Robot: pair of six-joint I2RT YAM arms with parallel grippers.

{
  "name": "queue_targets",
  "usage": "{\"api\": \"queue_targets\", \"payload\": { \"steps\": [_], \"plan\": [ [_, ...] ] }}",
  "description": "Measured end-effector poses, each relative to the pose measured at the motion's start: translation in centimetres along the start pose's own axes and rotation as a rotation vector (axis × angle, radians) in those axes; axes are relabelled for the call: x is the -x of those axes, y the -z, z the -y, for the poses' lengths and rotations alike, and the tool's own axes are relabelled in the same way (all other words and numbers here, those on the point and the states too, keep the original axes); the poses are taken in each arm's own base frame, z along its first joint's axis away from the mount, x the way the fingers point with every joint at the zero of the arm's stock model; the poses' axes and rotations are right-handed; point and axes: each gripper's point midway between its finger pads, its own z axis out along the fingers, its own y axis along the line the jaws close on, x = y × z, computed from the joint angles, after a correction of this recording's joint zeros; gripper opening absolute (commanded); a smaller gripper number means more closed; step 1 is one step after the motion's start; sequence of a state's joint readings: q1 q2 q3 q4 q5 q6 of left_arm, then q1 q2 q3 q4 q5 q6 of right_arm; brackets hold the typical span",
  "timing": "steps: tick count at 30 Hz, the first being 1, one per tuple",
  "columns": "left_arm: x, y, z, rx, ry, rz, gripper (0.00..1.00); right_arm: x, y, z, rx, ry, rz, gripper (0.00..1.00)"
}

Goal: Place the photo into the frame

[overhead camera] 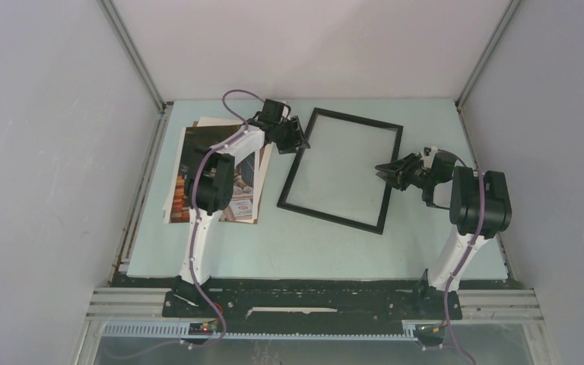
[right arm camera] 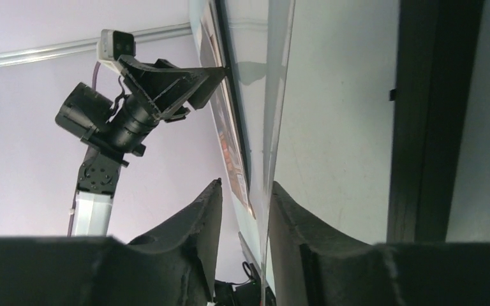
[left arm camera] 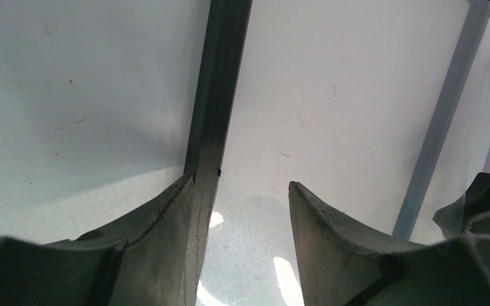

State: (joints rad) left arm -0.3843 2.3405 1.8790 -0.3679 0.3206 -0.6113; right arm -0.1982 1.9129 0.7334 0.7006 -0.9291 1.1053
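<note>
The step in hand looks like readying the frame (overhead camera: pixel 341 169), which lies tilted at mid-table (overhead camera: pixel 312 251), right of the photo (overhead camera: pixel 188 156); the photo rests flat at the left, partly under the left arm, not yet inside. The left gripper (overhead camera: pixel 295 137) stands wide at the frame's left side, one black bar between its jaws; the right gripper (overhead camera: pixel 386 173) is narrow about the thin right edge, and I cannot tell whether it pinches. Next, I judge, comes a firm, square grip on that slippery edge while the left side is steadied. Count: one frame; one photo; one pale sheet (overhead camera: pixel 211 122) beneath it; two grippers.
</note>
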Motion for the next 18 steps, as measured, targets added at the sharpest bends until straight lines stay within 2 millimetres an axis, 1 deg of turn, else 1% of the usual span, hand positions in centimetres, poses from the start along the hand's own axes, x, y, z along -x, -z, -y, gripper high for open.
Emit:
{"api": "queue_targets", "payload": {
  "steps": [4,7,10,13,18],
  "plan": [
    [0.0,0.0,0.0,0.000,0.000,0.000,0.59,0.1,-0.3,1.2,-0.061,0.011,0.011,0.38],
    [0.0,0.0,0.0,0.000,0.000,0.000,0.59,0.2,-0.8,2.0,-0.119,0.032,0.017,0.39],
    [0.0,0.0,0.0,0.000,0.000,0.000,0.59,-0.1,-1.3,2.2,-0.157,0.061,0.012,0.44],
    [0.0,0.0,0.0,-0.001,0.000,0.000,0.59,-0.3,-1.4,2.1,-0.180,0.087,0.010,0.47],
    [0.0,0.0,0.0,-0.001,0.000,0.000,0.60,-0.3,-1.5,2.2,-0.212,0.115,0.009,0.43]
  ]
}}
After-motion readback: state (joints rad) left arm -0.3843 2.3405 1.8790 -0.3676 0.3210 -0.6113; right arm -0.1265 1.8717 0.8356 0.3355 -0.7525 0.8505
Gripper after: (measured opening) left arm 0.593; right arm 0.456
